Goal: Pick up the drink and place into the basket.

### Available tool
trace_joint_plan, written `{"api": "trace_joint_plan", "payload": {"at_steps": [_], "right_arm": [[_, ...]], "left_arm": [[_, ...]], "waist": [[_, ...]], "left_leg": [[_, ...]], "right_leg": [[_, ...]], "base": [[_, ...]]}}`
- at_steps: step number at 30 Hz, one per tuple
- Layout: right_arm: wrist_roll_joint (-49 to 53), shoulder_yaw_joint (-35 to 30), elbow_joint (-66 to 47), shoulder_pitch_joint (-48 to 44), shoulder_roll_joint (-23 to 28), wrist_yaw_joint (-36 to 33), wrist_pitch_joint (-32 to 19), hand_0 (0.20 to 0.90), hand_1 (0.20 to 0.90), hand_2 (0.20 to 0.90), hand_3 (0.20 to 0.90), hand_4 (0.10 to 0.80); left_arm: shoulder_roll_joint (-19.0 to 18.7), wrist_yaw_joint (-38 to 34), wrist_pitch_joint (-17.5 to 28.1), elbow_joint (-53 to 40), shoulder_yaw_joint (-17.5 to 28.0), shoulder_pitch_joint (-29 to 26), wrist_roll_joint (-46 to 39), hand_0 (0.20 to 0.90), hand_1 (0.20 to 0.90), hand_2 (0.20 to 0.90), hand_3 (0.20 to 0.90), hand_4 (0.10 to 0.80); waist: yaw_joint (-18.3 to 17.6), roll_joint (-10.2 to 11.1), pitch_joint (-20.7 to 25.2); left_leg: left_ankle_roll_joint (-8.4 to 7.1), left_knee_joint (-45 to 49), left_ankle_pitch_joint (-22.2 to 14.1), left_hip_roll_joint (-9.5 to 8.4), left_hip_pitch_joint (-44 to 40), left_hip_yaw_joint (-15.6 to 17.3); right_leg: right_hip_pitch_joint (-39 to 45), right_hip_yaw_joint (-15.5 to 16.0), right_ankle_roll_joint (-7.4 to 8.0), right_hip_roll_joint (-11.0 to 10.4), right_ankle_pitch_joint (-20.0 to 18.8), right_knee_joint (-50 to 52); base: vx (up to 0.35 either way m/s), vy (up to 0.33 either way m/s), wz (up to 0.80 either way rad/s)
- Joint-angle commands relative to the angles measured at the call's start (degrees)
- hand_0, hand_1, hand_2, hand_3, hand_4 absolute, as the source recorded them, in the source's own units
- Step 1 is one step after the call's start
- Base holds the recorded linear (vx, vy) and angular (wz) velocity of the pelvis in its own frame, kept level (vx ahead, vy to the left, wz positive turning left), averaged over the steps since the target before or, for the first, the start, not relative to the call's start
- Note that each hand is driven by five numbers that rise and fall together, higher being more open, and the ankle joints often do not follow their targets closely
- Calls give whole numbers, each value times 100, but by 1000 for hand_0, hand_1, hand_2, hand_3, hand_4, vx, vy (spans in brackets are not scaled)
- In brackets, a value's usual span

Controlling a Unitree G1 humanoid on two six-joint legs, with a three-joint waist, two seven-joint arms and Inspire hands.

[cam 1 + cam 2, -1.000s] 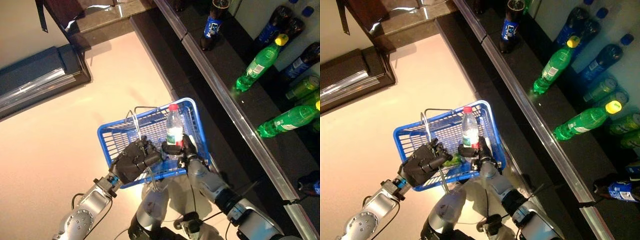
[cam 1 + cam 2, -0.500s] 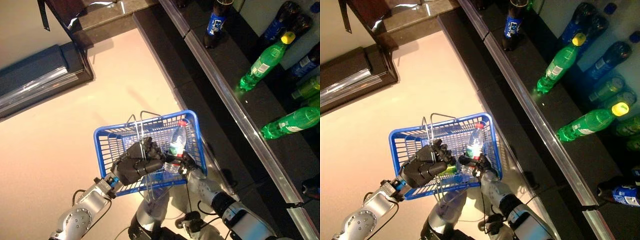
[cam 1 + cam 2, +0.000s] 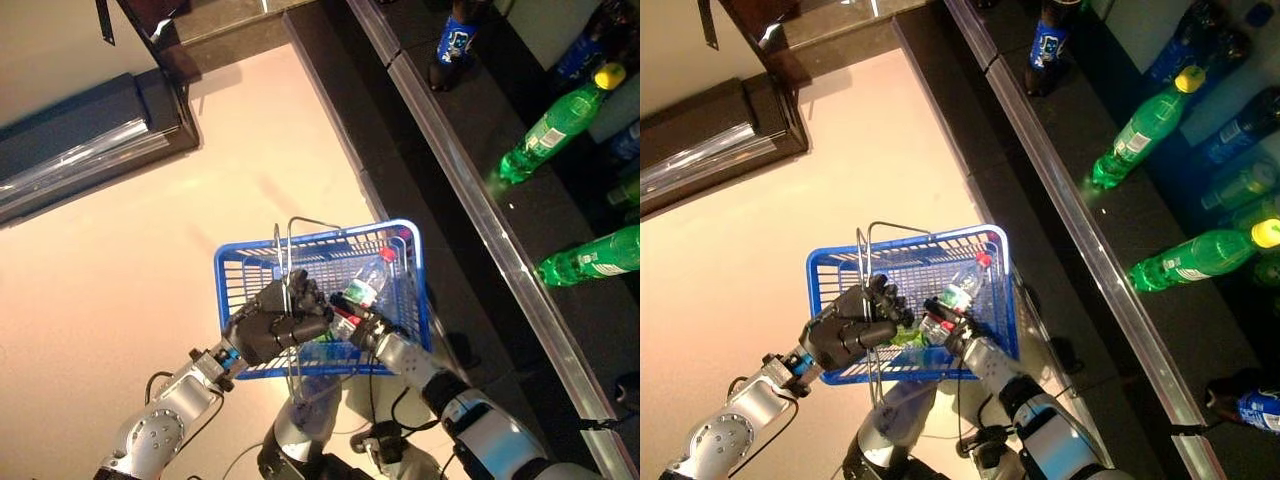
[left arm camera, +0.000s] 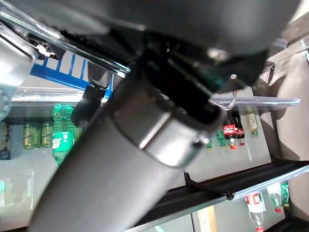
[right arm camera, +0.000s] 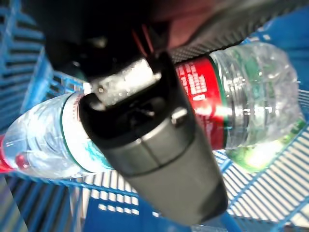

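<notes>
left hand: fingers curled tight around the wire handles of the blue basket, holding it over the floor | right hand: wrapped round the water bottle | bottle: tilted inside the basket, red cap toward the far corner | green bottles on the dark shelf alongside

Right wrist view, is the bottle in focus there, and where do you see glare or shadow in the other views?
Right wrist view: the water bottle is fairly crisp, the right hand over it soft. Left wrist view: the left hand is a dark blur against bright background. Left eye view: the shelf's metal edge glints, and the blue basket casts a shadow on the pale floor.
</notes>
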State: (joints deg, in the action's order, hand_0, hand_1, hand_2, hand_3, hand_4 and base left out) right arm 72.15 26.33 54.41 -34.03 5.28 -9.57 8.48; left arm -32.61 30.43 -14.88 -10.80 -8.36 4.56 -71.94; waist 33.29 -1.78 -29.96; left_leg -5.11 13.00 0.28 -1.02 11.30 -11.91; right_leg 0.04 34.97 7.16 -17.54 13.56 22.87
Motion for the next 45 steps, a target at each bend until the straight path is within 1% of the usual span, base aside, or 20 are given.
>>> {"api": "trace_joint_plan", "payload": {"at_steps": [1, 2, 3, 10, 18, 20, 21, 22, 23, 25, 26, 28, 33, 34, 35, 39, 40, 43, 44, 45], "right_arm": [[416, -49, -345, -640, -533, 419, -52, 547, 547, 547, 488, 388], [420, -112, -282, -709, -501, 355, -62, 601, 601, 601, 551, 451], [422, -139, -250, -729, -485, 334, -67, 900, 900, 900, 900, 800], [205, -289, -49, -828, -302, 248, 26, 900, 900, 900, 900, 800], [-288, -219, -394, -637, -51, 154, -93, 900, 900, 900, 900, 800], [-309, -127, -729, -500, 39, 277, -245, 900, 900, 900, 900, 800], [-302, -49, -1195, -302, 71, 220, -416, 900, 900, 900, 900, 800], [-306, -36, -1240, -271, 74, 209, -433, 900, 900, 900, 900, 800], [-375, 54, -1730, -49, 107, 119, -583, 900, 900, 900, 900, 800], [-461, 90, -2027, 115, 141, 101, -682, 900, 900, 900, 900, 800], [-668, 79, -2506, 362, 207, 106, -772, 900, 900, 900, 900, 800], [-835, 64, -2893, 605, 279, 145, -809, 900, 900, 900, 900, 800], [-1473, 20, -4236, 1426, 632, 784, -854, 900, 900, 900, 900, 800], [-1649, 73, -4868, 1713, 837, 1250, -875, 900, 900, 900, 900, 800], [-1678, 78, -4923, 1747, 856, 1340, -885, 900, 900, 900, 900, 800], [-2033, 130, -6024, 2185, 1118, 2220, -1116, 900, 900, 900, 900, 800], [-2052, 108, -6073, 2198, 1123, 2262, -1156, 900, 900, 900, 900, 800], [-2077, -40, -6470, 2310, 1130, 2400, -1205, 900, 900, 900, 900, 800], [-2031, -142, -6617, 2431, 1147, 2533, -1236, 900, 900, 900, 900, 800], [-2020, -188, -6650, 2481, 1148, 2591, -1256, 900, 900, 900, 900, 800]], "left_arm": [[320, 1007, 478, -1990, 320, -838, -713, 300, 300, 300, 200, 100], [301, 1014, 440, -1951, 336, -863, -740, 300, 300, 300, 200, 100], [294, 1014, 420, -1938, 338, -870, -749, 300, 300, 300, 200, 100], [311, 736, 286, -1884, 379, -913, -950, 300, 300, 300, 200, 100], [417, 497, 306, -1785, 401, -875, -1062, 300, 300, 300, 200, 100], [408, 479, 362, -1775, 437, -834, -1022, 300, 300, 300, 200, 100], [415, 455, 383, -1747, 497, -777, -1008, 300, 300, 300, 200, 100], [418, 449, 386, -1745, 503, -766, -1011, 300, 300, 300, 200, 100], [443, 443, 416, -1732, 574, -696, -960, 300, 300, 300, 200, 100], [469, 472, 458, -1714, 621, -632, -909, 300, 300, 300, 200, 100], [485, 500, 538, -1724, 690, -536, -853, 300, 300, 300, 200, 100], [513, 537, 602, -1705, 743, -444, -794, 300, 300, 300, 200, 100], [657, 545, 814, -1615, 889, -150, -564, 300, 300, 300, 200, 100], [718, 553, 939, -1527, 934, -47, -435, 300, 300, 300, 200, 100], [727, 563, 958, -1514, 934, -36, -414, 300, 300, 300, 200, 100], [800, 609, 1237, -1158, 983, 123, -135, 300, 300, 300, 200, 100], [802, 594, 1269, -1140, 971, 123, -93, 300, 300, 300, 200, 100], [847, 583, 1487, -921, 966, 175, 329, 300, 300, 300, 200, 100], [862, 534, 1712, -737, 966, 206, 662, 300, 300, 300, 200, 100], [867, 461, 1758, -687, 968, 223, 732, 300, 300, 300, 200, 100]], "waist": [[-86, 28, 318], [-75, 52, 320], [-71, 61, 320], [-99, 123, 310], [-199, 218, 253], [-233, 257, 225], [-274, 304, 197], [-280, 307, 202], [-324, 360, 191], [-365, 388, 187], [-430, 427, 164], [-484, 455, 164], [-679, 569, 174], [-760, 622, 182], [-768, 625, 189], [-933, 710, 283], [-941, 698, 280], [-1035, 733, 367], [-1115, 747, 439], [-1147, 750, 467]], "left_leg": [[215, 349, -39, -317, 477, 198], [220, 329, -40, -309, 468, 195], [224, 323, -42, -304, 461, 194], [261, 289, -59, -270, 406, 232], [310, 252, -92, -205, 382, 297], [314, 216, -80, -182, 382, 314], [323, 195, -83, -155, 367, 334], [325, 193, -83, -154, 367, 337], [333, 167, -83, -125, 359, 356], [338, 146, -81, -102, 349, 377], [349, 134, -85, -70, 346, 411], [355, 93, -78, -43, 333, 443], [368, 15, -68, 33, 292, 534], [368, -17, -71, 72, 264, 587], [368, -21, -72, 76, 261, 594], [347, -95, -79, 156, 155, 707], [382, -106, 61, 148, 210, 742], [373, -143, 54, 185, 141, 815], [359, -167, 50, 215, 89, 880], [355, -190, 54, 230, 64, 908]], "right_leg": [[118, 72, -203, 352, -812, -564], [114, 81, -188, 348, -821, -561], [111, 87, -181, 343, -825, -552], [89, 52, -144, 332, -846, -516], [4, -6, -86, 306, -894, -477], [-7, -31, -74, 329, -916, -512], [-32, -51, -62, 342, -933, -508], [-36, -54, -60, 341, -933, -505], [-54, -78, -52, 357, -943, -511], [-68, -98, -46, 371, -953, -519], [-105, -134, -37, 389, -963, -510], [-123, -166, -32, 419, -973, -532], [-182, -277, -20, 501, -1000, -585], [-196, -330, -10, 531, -1008, -614], [-197, -337, -9, 534, -1008, -619], [-163, -459, 12, 614, -1039, -728], [-189, -388, -50, 602, -1149, -780], [-155, -472, -46, 638, -1159, -853], [-139, -541, -39, 655, -1175, -912], [-137, -569, -36, 663, -1185, -935]], "base": [[48, -5, 9], [62, -8, 12], [46, -6, 11], [5, 0, 1], [0, 0, 0], [0, 0, 0], [0, 0, 0], [-23, -30, 0], [0, 0, 0], [-20, -12, -1], [-45, -22, -4], [-55, -17, -7], [-56, -28, -8], [-63, -45, -12], [-60, -45, -16], [-56, -26, -13], [-107, -7, -23], [-54, -17, -11], [-33, -5, -4], [-51, 0, -9]]}}
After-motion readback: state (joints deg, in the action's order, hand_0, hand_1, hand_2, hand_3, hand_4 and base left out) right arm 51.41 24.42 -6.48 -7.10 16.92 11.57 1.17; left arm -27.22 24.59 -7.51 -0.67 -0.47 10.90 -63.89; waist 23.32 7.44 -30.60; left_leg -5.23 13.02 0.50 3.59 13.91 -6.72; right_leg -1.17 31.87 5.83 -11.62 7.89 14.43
